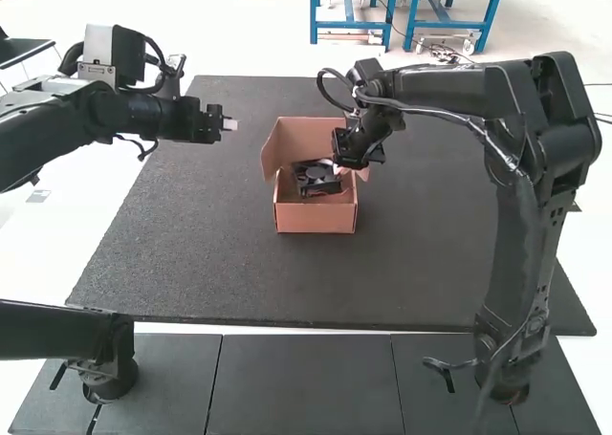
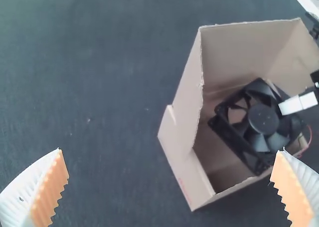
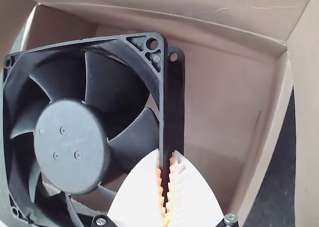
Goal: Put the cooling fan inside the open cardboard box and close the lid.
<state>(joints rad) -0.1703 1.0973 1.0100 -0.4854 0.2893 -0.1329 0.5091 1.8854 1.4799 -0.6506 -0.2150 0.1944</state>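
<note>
Black square plastic cooling fan, rim-clamped by right gripper, tilted into open brown cardboard box, frame centre; left gripper agape upper left, probably awaiting lid.

Bright even daylight, soft shadows, dimmer inside cardboard box

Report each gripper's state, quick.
Left gripper: open, holding nothing.
Right gripper: shut on the cooling fan, gripping its frame, within the cardboard box.
</note>
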